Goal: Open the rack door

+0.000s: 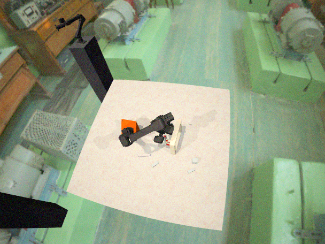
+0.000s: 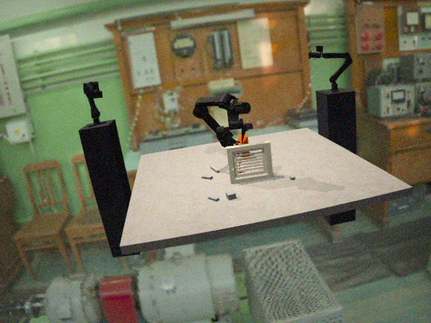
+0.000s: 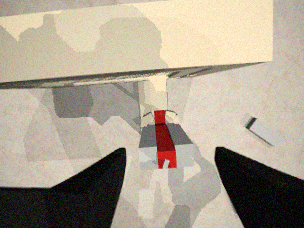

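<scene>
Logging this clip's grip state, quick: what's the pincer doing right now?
Pincer: open, holding nothing; the red-and-grey handle shows between its spread fingers, with a gap on either side.

Matte black arm (image 1: pixel 144 130) (image 2: pixel 213 103), chunky angular joints; black gripper (image 1: pixel 163 136) (image 2: pixel 244 132) (image 3: pixel 170 153), tapered fingers.
</scene>
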Controlling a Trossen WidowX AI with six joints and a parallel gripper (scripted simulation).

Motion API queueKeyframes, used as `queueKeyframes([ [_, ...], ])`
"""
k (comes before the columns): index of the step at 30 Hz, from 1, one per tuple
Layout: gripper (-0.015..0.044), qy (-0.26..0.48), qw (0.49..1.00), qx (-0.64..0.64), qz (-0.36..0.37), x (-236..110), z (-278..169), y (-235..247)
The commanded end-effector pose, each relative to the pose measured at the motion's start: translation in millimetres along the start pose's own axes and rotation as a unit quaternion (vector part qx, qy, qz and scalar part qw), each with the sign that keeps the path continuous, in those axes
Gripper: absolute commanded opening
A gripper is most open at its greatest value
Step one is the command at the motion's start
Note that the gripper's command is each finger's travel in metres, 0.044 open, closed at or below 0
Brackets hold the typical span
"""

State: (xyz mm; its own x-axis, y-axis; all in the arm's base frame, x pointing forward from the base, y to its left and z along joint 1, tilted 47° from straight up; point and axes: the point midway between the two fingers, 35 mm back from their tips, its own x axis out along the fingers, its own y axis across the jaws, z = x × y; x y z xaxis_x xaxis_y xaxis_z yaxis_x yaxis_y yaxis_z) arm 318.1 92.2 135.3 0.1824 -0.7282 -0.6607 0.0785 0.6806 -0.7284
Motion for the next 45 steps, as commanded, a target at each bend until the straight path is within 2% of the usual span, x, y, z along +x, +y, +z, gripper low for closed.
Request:
queueKeyframes([
  [1, 0.0287, 0.012, 1.0, -0.009, -0.001, 8.0, -1.0, 3.0],
  [25, 0.0287, 0.066, 0.997, -0.031, 0.008, 44.2, -3.6, 2.2],
  [31, 0.013, 0.066, 0.997, -0.031, 0.008, 44.2, -3.6, 2.2],
  [45, 0.0037, 0.066, 0.997, -0.031, 0.008, 44.2, -3.6, 2.2],
])
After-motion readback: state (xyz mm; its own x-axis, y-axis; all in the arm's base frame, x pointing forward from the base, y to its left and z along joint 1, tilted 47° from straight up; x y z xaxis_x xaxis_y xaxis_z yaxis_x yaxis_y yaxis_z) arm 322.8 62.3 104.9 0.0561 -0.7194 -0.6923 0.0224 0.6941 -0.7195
